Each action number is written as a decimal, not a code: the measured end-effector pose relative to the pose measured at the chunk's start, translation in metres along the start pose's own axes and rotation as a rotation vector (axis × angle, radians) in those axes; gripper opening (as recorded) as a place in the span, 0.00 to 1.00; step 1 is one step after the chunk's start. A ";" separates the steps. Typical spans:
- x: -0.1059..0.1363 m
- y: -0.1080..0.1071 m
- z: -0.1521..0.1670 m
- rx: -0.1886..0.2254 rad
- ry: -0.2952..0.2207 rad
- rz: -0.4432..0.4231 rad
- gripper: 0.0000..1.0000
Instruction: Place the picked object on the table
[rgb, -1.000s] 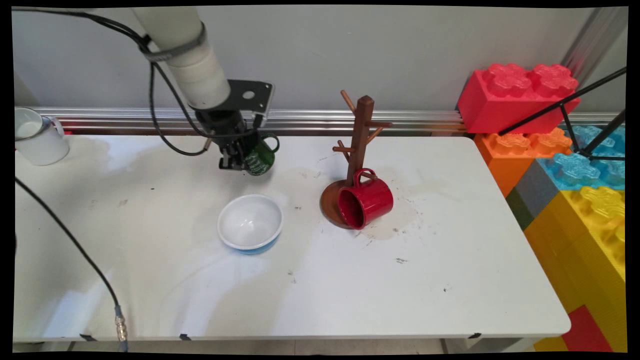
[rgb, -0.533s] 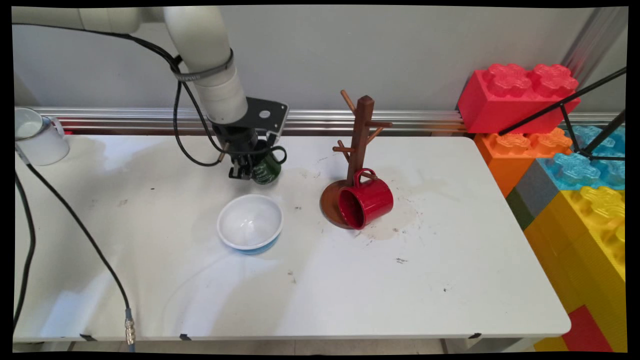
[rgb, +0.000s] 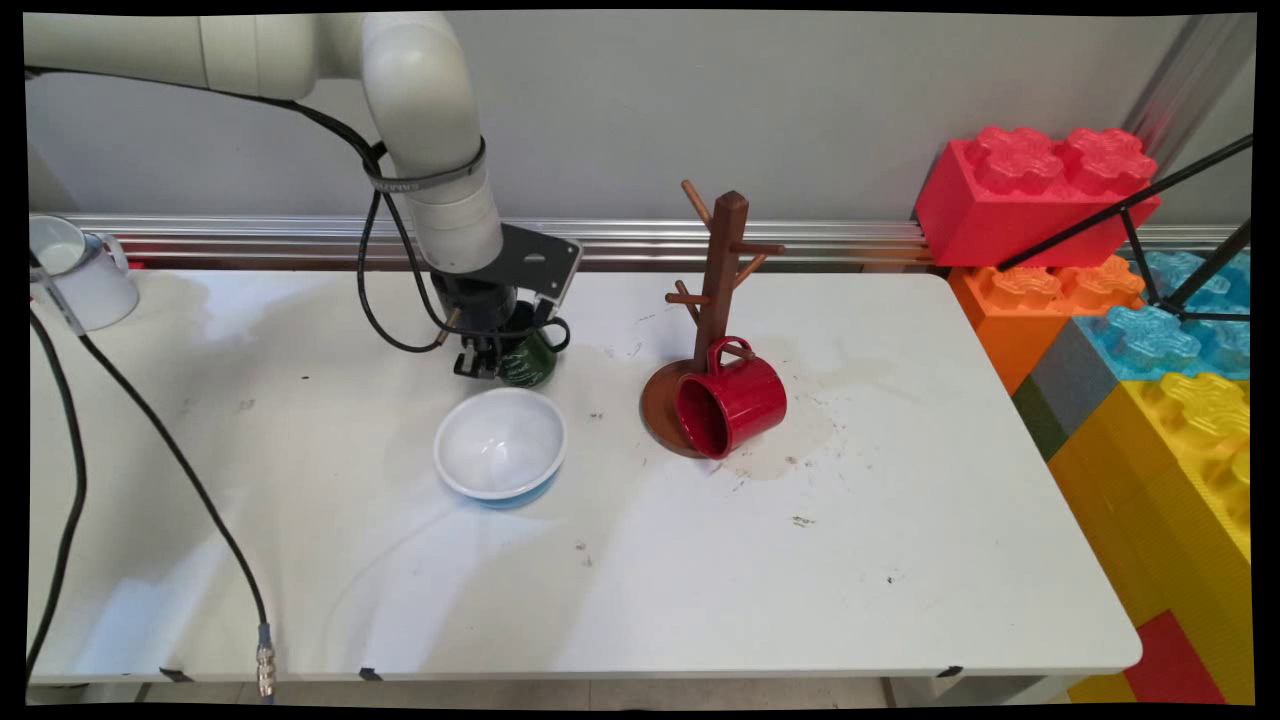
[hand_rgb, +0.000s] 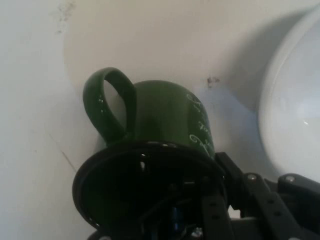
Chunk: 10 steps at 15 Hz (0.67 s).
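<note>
Black two-finger pincer (rgb: 497, 362) was clamped on the rim of a dark green glazed mug (rgb: 530, 355), low over the white table (rgb: 850, 560), just behind a white bowl with a blue base (rgb: 500, 445). With so narrow a rim grip, the mug could tip or knock the bowl.

This looks like a robotics lab rather than a home. A bare white table (rgb: 900, 560), stained and scuffed, stands against a plain wall with an aluminium rail (rgb: 800, 240) behind the hand. Far off to one side of the hand rises a stack of giant toy building blocks (rgb: 1130, 300), crossed by black tripod legs (rgb: 1180, 200).
</note>
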 end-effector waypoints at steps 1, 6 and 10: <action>0.000 0.000 0.003 -0.002 -0.005 0.008 0.00; 0.002 0.000 0.012 -0.008 -0.021 0.034 0.00; 0.003 -0.001 0.017 -0.008 -0.026 0.048 0.00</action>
